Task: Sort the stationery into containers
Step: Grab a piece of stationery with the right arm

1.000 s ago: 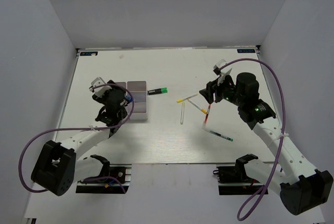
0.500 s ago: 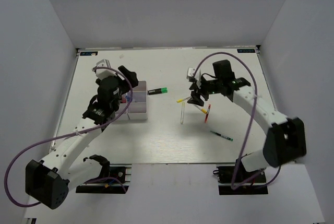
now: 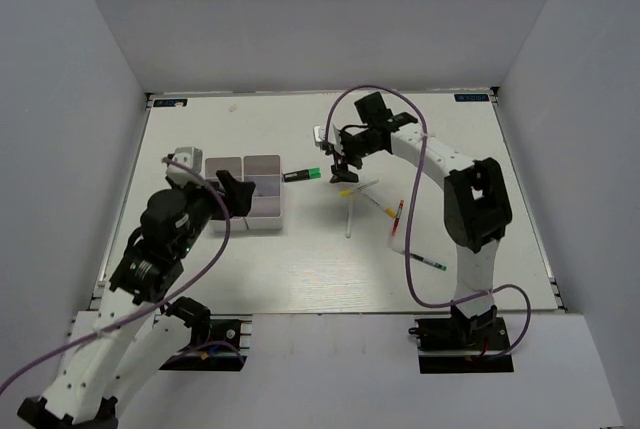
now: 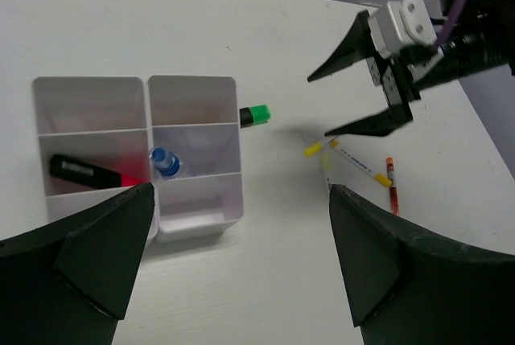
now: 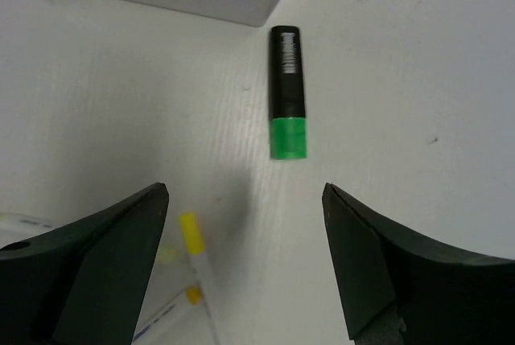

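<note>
Now the right gripper (image 5: 244, 200) hangs with its jaws spread wide and empty, just short of the green-capped highlighter (image 5: 287, 104), which lies flat beside the white compartment tray (image 3: 262, 220). This looks like the approach for a pick. Next it should advance to straddle the black barrel, then close. The left gripper (image 4: 241, 194), also spread and empty, hovers near the tray, which already holds a pink-capped highlighter (image 4: 87, 171) and a blue-capped tube (image 4: 164, 160).

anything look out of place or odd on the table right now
Nothing looks damaged or spilled. The green-capped highlighter lies loose right beside the tray, outside it, and the thin pens lie scattered at mixed angles further right. Only a red-capped highlighter and a blue-capped tube sit in compartments.
</note>
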Tool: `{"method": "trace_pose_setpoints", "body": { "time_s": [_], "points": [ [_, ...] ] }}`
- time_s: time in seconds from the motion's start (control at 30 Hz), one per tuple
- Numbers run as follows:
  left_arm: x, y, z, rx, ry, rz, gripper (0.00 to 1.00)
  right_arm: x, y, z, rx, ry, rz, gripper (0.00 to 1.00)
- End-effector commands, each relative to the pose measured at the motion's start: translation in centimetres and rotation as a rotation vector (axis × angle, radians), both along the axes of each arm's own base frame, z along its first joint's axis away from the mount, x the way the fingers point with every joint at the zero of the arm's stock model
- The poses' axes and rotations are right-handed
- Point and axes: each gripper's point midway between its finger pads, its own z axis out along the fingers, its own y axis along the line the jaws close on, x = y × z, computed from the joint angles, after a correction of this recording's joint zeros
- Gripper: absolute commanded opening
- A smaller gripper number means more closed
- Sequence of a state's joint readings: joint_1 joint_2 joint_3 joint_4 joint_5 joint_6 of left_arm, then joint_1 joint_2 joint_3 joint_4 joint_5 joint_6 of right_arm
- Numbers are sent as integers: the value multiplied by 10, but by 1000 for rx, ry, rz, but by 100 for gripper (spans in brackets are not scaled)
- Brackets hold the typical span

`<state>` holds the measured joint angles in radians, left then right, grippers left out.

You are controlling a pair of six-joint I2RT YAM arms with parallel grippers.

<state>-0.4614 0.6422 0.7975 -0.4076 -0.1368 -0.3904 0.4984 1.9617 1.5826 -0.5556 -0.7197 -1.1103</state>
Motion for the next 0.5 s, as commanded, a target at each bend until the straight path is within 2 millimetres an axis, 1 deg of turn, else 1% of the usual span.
{"method": "trace_pose_setpoints", "body": {
  "time_s": [0.0, 0.03, 0.07, 0.1, 0.13, 0.17, 0.2, 0.23, 0.27, 0.3, 0.33, 0.47],
  "points": [
    [-16, 24, -19, 74, 11, 49, 99, 19, 21, -1, -11, -72, 64, 83],
    [-20, 25, -22, 76, 14, 49, 99, 26, 24, 1, -26, -83, 58, 81],
    [-24, 30, -17, 72, -17, 60, 99, 27, 29, -3, -42, -87, 65, 81],
    [-26, 33, -17, 71, -25, 71, 99, 31, 31, -24, -78, -52, 72, 79],
    [-27, 34, -15, 74, -38, 70, 99, 38, 35, -18, -77, -66, 70, 78],
    [-27, 34, -15, 74, -39, 70, 99, 38, 39, -30, -94, -46, 74, 78],
    [-29, 35, -12, 68, -49, 70, 99, 48, 44, -28, -91, -56, 62, 78],
    [-29, 35, -12, 68, -49, 70, 99, 49, 46, -30, -90, -48, 61, 78],
    [-30, 33, -12, 66, -49, 58, 99, 49, 48, -38, -89, -30, 64, 76],
    [-30, 33, -12, 66, -49, 58, 99, 54, 49, -34, -86, -33, 57, 76],
    [-30, 33, -12, 66, -49, 58, 99, 55, 52, -41, -93, -22, 62, 76],
    [-30, 33, -12, 74, -51, 57, 99, 59, 52, -54, -114, -13, 55, 76]
  ]
}}
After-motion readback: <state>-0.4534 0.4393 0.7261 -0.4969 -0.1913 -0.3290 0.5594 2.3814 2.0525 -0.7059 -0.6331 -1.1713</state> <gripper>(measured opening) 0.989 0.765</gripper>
